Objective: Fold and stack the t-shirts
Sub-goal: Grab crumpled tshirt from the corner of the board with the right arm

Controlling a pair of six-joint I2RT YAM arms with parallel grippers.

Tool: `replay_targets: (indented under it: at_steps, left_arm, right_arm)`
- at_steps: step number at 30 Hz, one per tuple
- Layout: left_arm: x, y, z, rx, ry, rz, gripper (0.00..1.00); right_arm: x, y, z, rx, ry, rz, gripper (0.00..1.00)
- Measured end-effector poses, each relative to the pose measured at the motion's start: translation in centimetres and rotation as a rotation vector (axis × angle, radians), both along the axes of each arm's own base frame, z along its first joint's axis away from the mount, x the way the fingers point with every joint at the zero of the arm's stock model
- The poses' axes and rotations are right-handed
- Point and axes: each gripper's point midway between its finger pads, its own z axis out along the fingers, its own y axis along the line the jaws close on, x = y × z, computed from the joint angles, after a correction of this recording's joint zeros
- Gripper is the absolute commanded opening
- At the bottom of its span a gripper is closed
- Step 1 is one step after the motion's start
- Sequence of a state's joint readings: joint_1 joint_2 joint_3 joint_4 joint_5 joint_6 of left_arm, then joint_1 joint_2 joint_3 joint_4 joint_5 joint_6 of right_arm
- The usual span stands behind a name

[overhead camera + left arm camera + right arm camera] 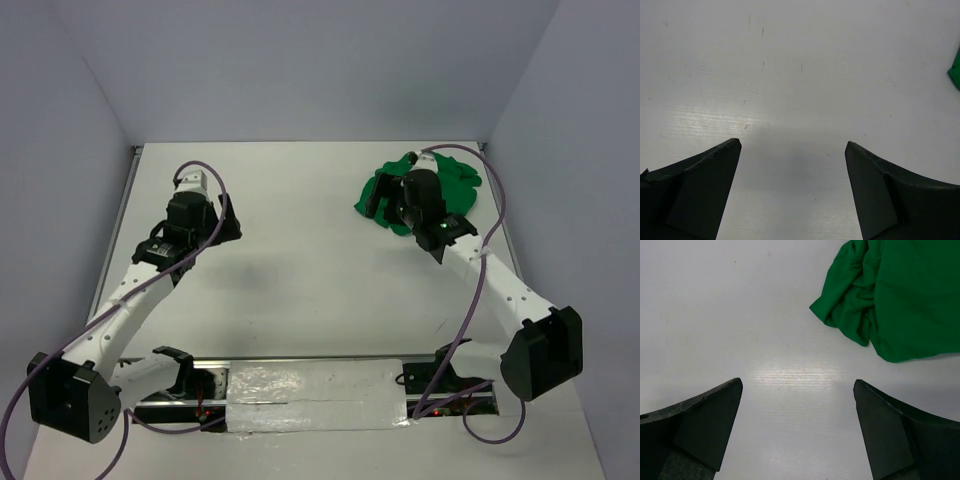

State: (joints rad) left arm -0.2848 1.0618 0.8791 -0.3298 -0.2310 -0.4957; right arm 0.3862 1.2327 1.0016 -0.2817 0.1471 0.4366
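A bright green t-shirt [455, 180] lies crumpled in a heap at the far right of the table, partly hidden by the right arm in the top view. The right wrist view has the t-shirt [890, 295] at its upper right, bunched and creased. My right gripper [797, 385] hangs open over bare table just short of the cloth, nothing between its fingers. In the top view the right gripper [385, 205] sits at the shirt's left edge. My left gripper [792, 145] is open and empty over bare table; a sliver of the t-shirt [956, 72] shows at the right edge. The left gripper [215, 215] is at mid-left.
The white table [300, 270] is walled on the left, back and right. A taped strip [310, 395] and the arm bases run along the near edge. Purple cables [480, 290] loop off both arms.
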Motion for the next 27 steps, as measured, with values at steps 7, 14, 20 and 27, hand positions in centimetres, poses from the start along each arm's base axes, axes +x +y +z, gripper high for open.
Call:
replay_targets:
  at_steps: [7,14,20,27]
  left_arm:
    - [0.1,-0.1,-1.6,0.013,0.059,0.005,0.99]
    - [0.3,0.1,-1.1,0.002,0.042,0.030,0.99]
    - [0.5,0.1,-1.3,0.011,0.072,0.039,0.99]
    - [-0.1,0.2,-1.5,0.018,0.092,0.041,0.99]
  right_arm:
    - [-0.1,-0.6,-1.1,-0.024,0.017,-0.027,1.00]
    - [-1.1,-1.9,-3.4,-0.074,0.073,-0.066,0.95]
    - [0.9,-4.1,-4.7,-0.119,0.158,-0.168,0.85]
    - [10.3,-7.5,-8.2,-0.133,0.287,-0.321,0.84]
